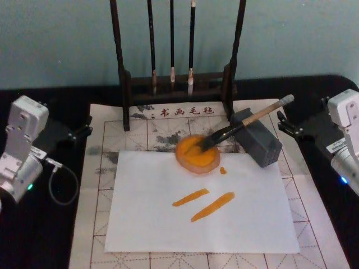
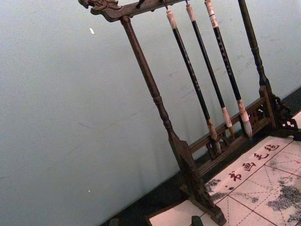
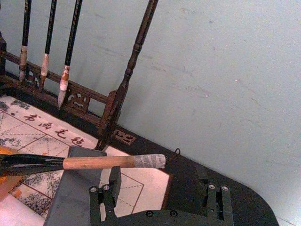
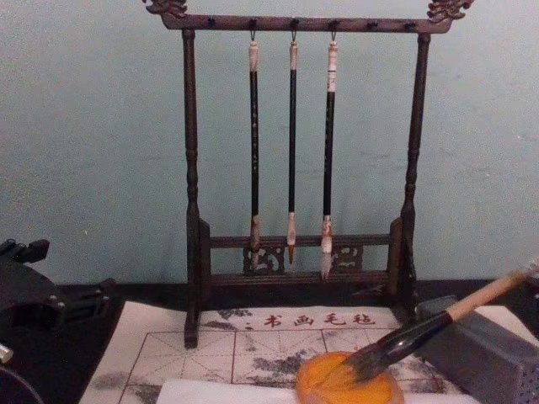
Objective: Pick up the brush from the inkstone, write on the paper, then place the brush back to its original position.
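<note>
The brush [image 1: 247,121] lies at a slant, its tan handle propped on a grey block [image 1: 259,144] and its dark bristles resting in the round orange inkstone [image 1: 196,154]. In the chest view the brush [image 4: 438,324] dips into the inkstone [image 4: 349,385]. The white paper [image 1: 241,224] carries two orange strokes [image 1: 205,203] and a small orange spot. My right gripper [image 1: 286,123] stands open just right of the handle's taped end, holding nothing; the right wrist view shows the handle [image 3: 101,162] beyond its fingers [image 3: 101,200]. My left gripper [image 1: 84,126] is open at the mat's left edge.
A dark wooden rack [image 1: 176,84] with three thin hanging brushes [image 4: 291,151] stands at the back, against a pale green wall. Under the paper lies a cream mat [image 1: 95,185] with red grid lines on a black table. A cable loops beside the left arm [image 1: 59,185].
</note>
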Available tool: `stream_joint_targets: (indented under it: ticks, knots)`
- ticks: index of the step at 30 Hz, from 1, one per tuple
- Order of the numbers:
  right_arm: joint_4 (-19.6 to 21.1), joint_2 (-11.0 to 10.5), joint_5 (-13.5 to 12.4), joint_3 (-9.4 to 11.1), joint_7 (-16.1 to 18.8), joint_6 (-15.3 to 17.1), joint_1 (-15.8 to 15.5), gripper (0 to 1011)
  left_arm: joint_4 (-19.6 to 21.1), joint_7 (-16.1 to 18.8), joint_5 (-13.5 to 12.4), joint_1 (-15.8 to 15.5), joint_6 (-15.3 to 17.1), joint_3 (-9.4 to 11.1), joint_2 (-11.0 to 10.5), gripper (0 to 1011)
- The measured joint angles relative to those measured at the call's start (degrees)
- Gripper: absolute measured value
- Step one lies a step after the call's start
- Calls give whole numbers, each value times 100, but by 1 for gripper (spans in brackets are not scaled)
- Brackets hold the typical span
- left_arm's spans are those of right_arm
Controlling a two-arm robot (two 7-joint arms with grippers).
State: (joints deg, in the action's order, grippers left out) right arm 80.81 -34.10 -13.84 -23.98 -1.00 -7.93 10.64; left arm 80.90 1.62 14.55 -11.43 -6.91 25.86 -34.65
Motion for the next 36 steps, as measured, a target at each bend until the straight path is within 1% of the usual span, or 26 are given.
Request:
stream_joint_targets:
  ticks: [3,7,10,11,13,14,16,17,19,20,23,24,25,26,27,28,30,32,36]
  knots:
    - [11,7,-22,75,67,-54,-47,1003,0,0,0,0,0,0,0,1001]
    - [54,19,-183,197,218,-110,-134,1002,0,0,0,0,0,0,0,1001]
    - [83,42,-383,302,381,-135,-207,1002,0,0,0,0,0,0,0,1001]
    - [89,63,-532,368,496,-143,-244,1002,0,0,0,0,0,0,0,1001]
    - [94,88,-676,432,610,-147,-279,1002,0,0,0,0,0,0,0,1001]
    - [96,114,-819,481,718,-146,-306,1002,0,0,0,0,0,0,0,1001]
    - [96,143,-956,535,819,-138,-326,1002,0,0,0,0,0,0,0,1001]
    - [96,180,-1109,598,938,-117,-345,1003,0,0,0,0,0,0,0,1001]
    - [89,226,-1278,663,1055,-81,-361,1002,0,0,0,0,0,0,0,1001]
    - [74,269,-1434,720,1166,-40,-369,1002,0,0,0,0,0,0,0,1001]
    - [49,334,-1639,803,1310,25,-377,1002,0,0,0,0,0,0,0,1001]
    - [27,386,-1793,864,1420,84,-378,1002,0,0,0,0,0,0,0,1001]
    - [16,414,-1867,893,1466,112,-378,1002,0,0,0,0,0,0,0,1001]
    - [-1,461,-2010,946,1559,179,-377,1002,0,0,0,0,0,0,0,1001]
    - [-1,461,-2010,946,1559,179,-377,1002,0,0,0,0,0,0,0,1001]
    - [-19,511,-2146,1003,1650,246,-372,1003,0,0,0,0,0,0,0,1001]
    - [-38,558,-2266,1055,1720,319,-369,1002,0,0,0,0,0,0,0,1001]
    - [-71,651,-2476,1148,1848,460,-363,1002,0,0,0,0,0,0,0,1001]
    - [-104,733,-2660,1235,1938,613,-355,1002,0,0,0,0,0,0,0,1001]
